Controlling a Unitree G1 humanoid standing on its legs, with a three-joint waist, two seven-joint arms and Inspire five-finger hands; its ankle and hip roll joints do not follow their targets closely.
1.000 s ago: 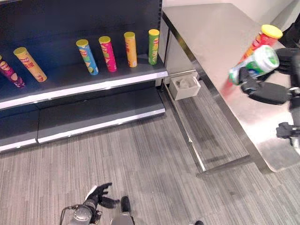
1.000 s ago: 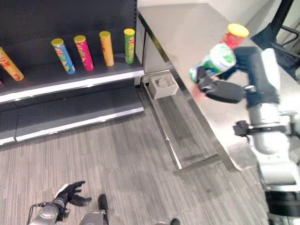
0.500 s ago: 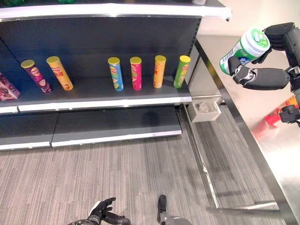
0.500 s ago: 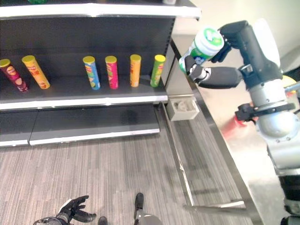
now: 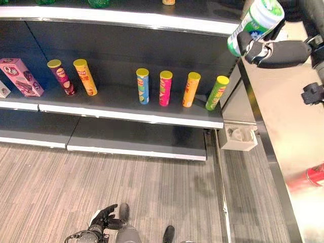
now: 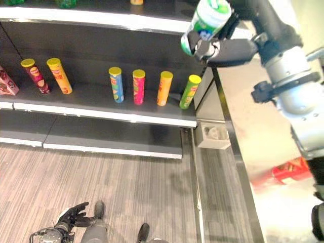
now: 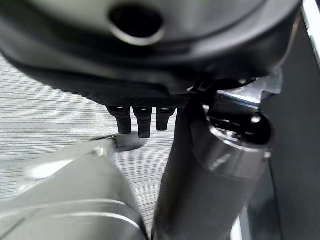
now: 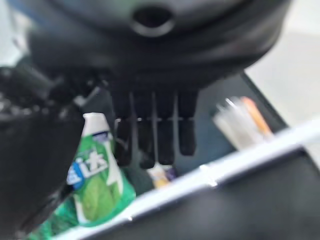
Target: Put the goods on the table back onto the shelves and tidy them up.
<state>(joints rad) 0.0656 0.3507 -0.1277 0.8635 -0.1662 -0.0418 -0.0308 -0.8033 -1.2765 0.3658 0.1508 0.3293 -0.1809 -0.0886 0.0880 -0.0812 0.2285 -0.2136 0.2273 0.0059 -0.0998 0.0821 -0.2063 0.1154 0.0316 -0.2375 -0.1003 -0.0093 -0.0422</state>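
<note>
A green-and-white tub (image 5: 254, 24) is held at the upper right of the frame in the right hand (image 5: 276, 50), whose fingers and thumb are curled round its lower part. The tub is tilted, its white lid toward the upper right, and it is raised level with the top shelf (image 5: 126, 17), just past that shelf's right end. In the right wrist view the tub (image 8: 97, 185) is seen beside the dark fingers (image 8: 155, 132), though the picture there is too blurred to show the contact itself.

On the middle shelf (image 5: 121, 114) six cans stand in a row: a purple can (image 5: 62, 77) and an orange can (image 5: 85, 77) at the left, then a blue can (image 5: 143, 86), a pink can (image 5: 165, 88), a second orange can (image 5: 191, 89) and a green can (image 5: 217, 92) toward the right end. A pink box (image 5: 21, 76) stands at the far left of that shelf.

The steel bench (image 5: 283, 126) runs down the right side of the frame, and a red can (image 6: 291, 170) stands on it near the lower right. A small grey bin (image 5: 238, 138) is set on the floor between the shelf and the bench.

The left hand (image 5: 104, 220) hangs low at the bottom edge, above the floor (image 5: 61, 187), fingers loosely spread and holding nothing.
</note>
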